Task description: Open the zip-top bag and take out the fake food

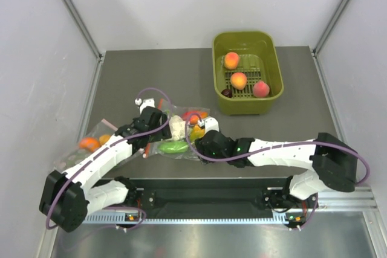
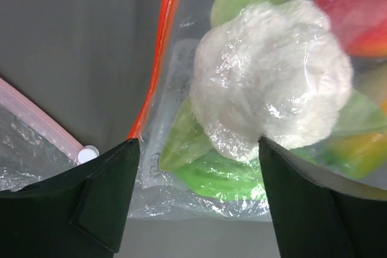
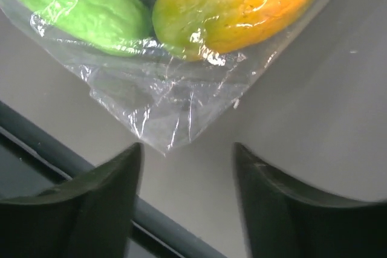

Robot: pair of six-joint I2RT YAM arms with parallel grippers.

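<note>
Right pincer (image 3: pixel 187 149) spread, straddling the near corner of the zip-top bag (image 3: pixel 169 107), nothing pinched. Left pincer (image 2: pixel 198 149) spread over the bag beside its orange-red zip strip (image 2: pixel 160 46); fake food (image 2: pixel 272 83) sits inside the bag, on the worktop (image 1: pixel 151 70). Green basket (image 1: pixel 275 52) stands beyond the bag, rightward.

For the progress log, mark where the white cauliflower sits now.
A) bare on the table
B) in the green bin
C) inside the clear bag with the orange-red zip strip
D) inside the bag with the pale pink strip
C: the cauliflower shows through the crinkled plastic of the zip-top bag, beside its orange-red zip strip.
</note>
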